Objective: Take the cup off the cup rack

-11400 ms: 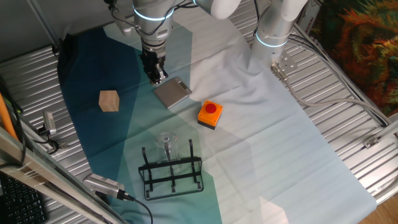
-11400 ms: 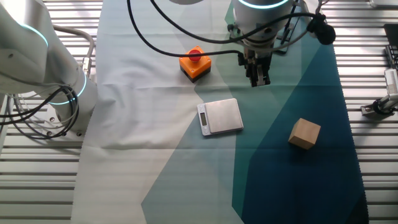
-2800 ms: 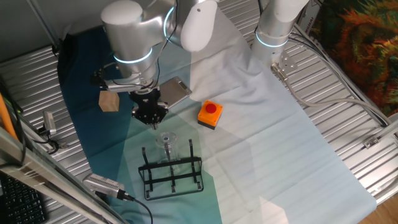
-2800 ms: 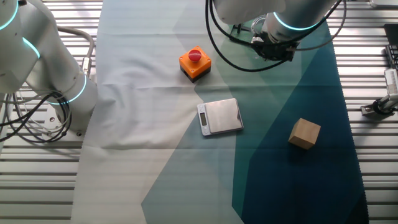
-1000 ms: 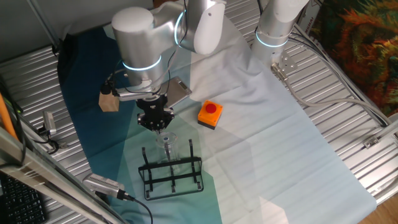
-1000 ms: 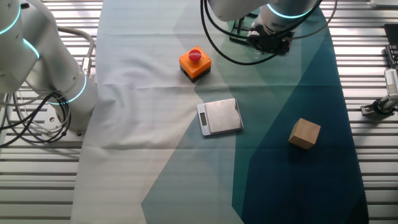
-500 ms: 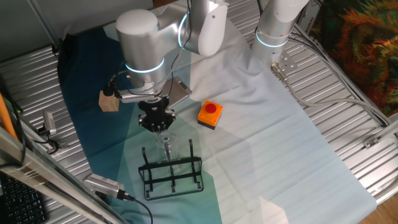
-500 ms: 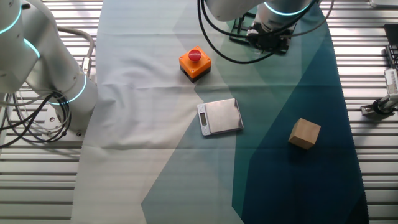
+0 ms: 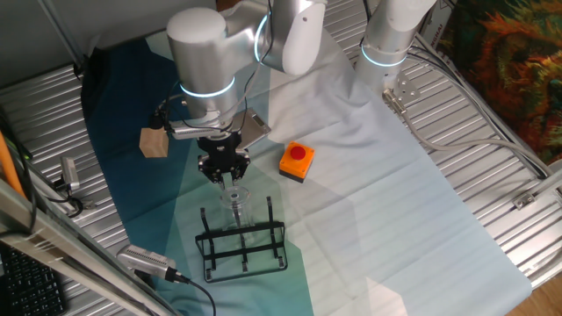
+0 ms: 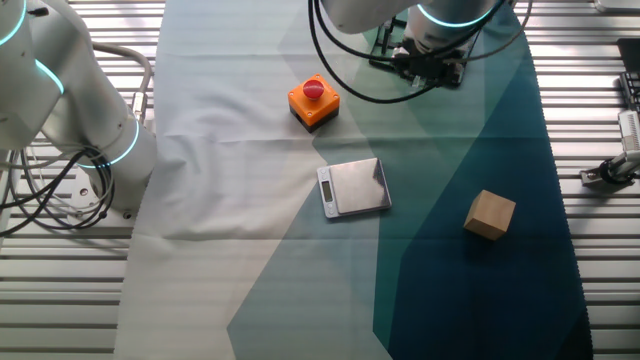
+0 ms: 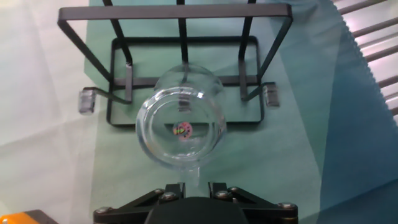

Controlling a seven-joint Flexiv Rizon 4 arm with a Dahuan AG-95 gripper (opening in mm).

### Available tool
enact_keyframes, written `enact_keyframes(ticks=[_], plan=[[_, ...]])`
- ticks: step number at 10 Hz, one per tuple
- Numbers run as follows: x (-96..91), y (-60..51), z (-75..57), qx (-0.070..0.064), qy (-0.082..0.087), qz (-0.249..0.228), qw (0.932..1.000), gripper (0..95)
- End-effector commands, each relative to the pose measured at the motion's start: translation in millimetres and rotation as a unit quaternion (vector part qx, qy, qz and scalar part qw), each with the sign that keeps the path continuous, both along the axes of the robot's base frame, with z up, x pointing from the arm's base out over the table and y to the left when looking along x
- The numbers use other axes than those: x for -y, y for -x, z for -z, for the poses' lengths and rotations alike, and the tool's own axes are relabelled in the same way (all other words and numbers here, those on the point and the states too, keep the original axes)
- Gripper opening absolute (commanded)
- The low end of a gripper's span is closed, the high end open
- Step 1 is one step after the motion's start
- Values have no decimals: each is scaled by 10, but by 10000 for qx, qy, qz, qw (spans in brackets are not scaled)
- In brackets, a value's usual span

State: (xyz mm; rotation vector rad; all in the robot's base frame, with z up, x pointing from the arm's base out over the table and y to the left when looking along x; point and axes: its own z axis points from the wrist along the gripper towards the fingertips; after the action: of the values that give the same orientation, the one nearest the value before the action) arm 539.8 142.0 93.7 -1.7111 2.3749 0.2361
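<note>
1. Wooden cube (image 9: pixel 154 142): tan, on the dark cloth at the left of the bench, well apart from the work.

2. Pincer (image 9: pixel 230 181): over the last few seconds it has travelled from near the grey scale (image 10: pixel 354 186) to directly above the cup, and in the last half second it has edged closer. Judged: approach nearly finished, grasp not yet made. In the hand view only the finger roots show at the lower edge, so whether the jaws are apart or closed cannot be told. Nothing is visibly held.

3. Cup (image 11: pixel 181 129): clear glass, nearly invisible against the cloth. It shows as concentric round rims with a small coloured speck at centre. It sits on the near side of the cup rack (image 11: pixel 180 68), over a prong, just below the pincer.

4. Cup rack: black wire, rectangular frame, upright prongs.

5. Orange button box (image 9: pixel 297 161): red button, right of the cup, near but not touching.
</note>
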Motion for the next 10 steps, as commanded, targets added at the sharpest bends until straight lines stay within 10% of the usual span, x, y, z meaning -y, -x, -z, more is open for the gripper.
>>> enact_keyframes(ticks=[1, 10], plan=[[4, 54, 2, 28, -3, -17, 10000, 190], [-127, 97, 4, 445, -103, -246, 9987, 190]])
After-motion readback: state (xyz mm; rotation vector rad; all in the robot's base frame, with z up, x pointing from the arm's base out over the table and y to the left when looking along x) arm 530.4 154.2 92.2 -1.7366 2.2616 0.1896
